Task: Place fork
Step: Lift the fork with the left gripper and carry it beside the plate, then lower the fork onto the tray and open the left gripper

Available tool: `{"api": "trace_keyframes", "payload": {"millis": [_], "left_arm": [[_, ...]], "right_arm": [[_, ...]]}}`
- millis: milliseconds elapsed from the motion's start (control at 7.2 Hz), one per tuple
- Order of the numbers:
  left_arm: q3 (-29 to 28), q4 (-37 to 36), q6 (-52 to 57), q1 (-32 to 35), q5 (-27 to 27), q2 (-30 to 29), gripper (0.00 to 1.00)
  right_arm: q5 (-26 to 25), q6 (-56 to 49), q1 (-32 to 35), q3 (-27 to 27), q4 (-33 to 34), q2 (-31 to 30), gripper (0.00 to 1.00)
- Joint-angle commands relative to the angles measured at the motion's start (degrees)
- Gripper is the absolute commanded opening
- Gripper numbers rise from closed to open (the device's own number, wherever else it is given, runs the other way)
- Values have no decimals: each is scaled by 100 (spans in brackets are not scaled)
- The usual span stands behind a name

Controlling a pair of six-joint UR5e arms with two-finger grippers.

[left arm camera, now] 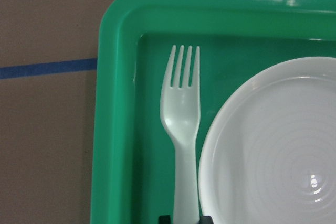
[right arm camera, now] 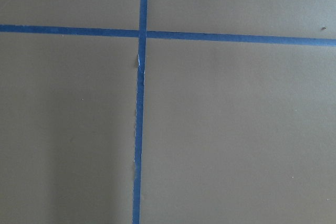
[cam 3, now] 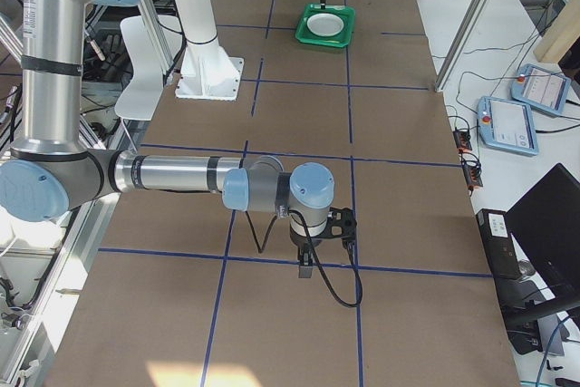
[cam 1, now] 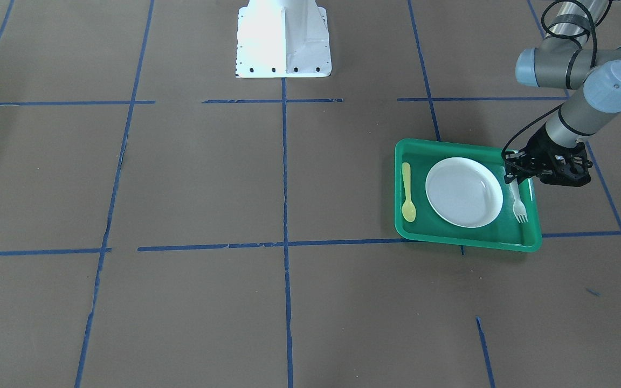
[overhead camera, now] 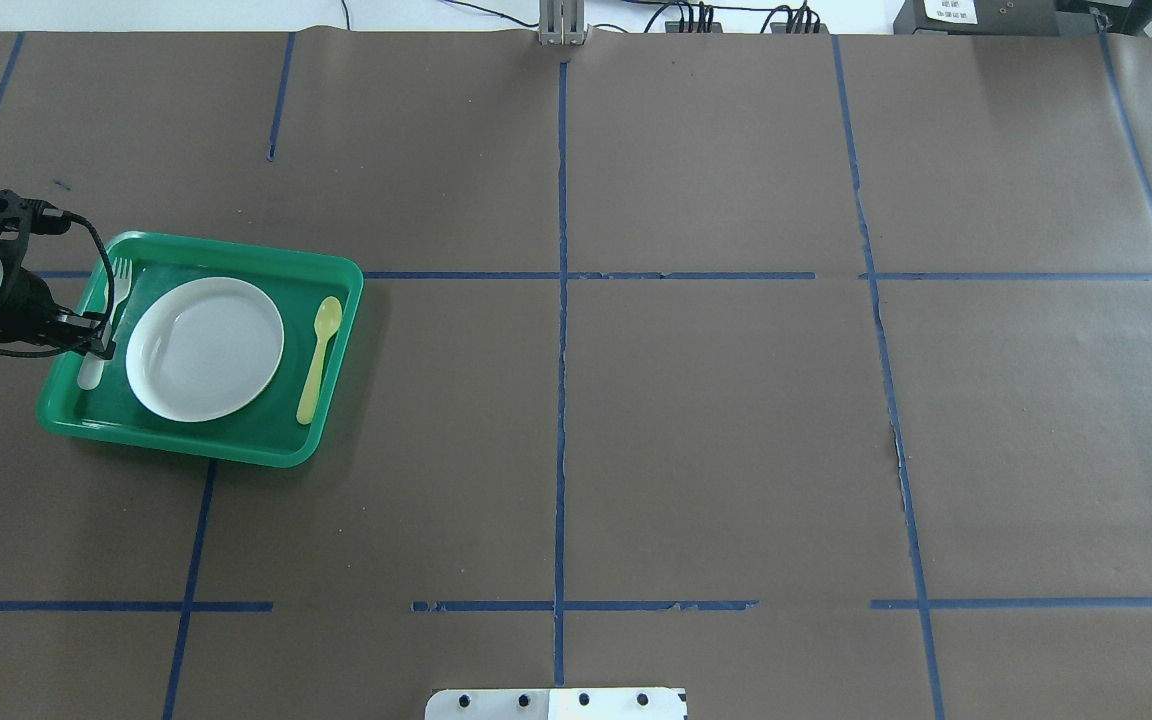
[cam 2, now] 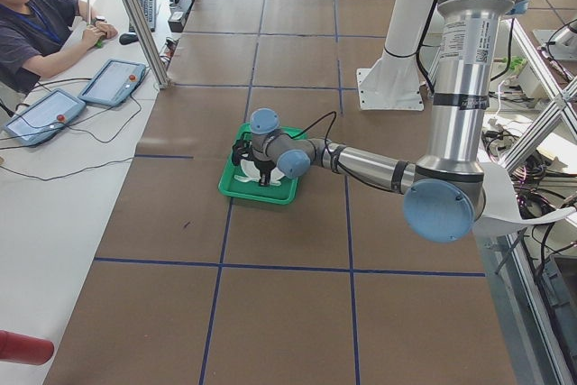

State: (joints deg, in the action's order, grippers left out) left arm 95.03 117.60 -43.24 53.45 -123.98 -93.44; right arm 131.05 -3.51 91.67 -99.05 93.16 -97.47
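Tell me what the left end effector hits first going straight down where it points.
The left end effector is closed on the handle of the fork, so it would likely meet the floor of the green tray just beneath; the remaining depth is unclear.

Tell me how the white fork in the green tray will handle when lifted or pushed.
The fork looks thin, pale plastic: probably very light and slightly bendy. It lies flat, so rolling seems unlikely; a push would likely slide it on the smooth tray. Its narrow tines may snap under hard pressure.

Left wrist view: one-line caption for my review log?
The fork lies in the green tray beside the white plate, handle end pinched by the left gripper.
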Motion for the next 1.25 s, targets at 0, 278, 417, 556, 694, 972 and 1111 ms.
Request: {"api": "trace_keyframes", "payload": {"millis": [0, 278, 417, 556, 694, 972, 1111], "left_arm": [[-54, 0, 61, -10, 14, -8, 77], [-28, 9, 52, -10, 41, -25, 99], [33, -9, 61, 16, 32, -8, 99], [129, -26, 70, 86, 6, 10, 99], [278, -105, 87, 495, -12, 36, 100], [567, -429, 1246, 1374, -379, 428, 100], [822, -1092, 2431, 2040, -398, 719, 100]], "right_arm": [[0, 0, 0, 0, 0, 0, 100], [0, 0, 0, 0, 0, 0, 100], [0, 0, 0, 0, 0, 0, 100], [0, 0, 0, 0, 0, 0, 100], [0, 0, 0, 0, 0, 0, 100], [0, 9, 0, 0, 0, 0, 100], [0, 0, 0, 0, 0, 0, 100]]}}
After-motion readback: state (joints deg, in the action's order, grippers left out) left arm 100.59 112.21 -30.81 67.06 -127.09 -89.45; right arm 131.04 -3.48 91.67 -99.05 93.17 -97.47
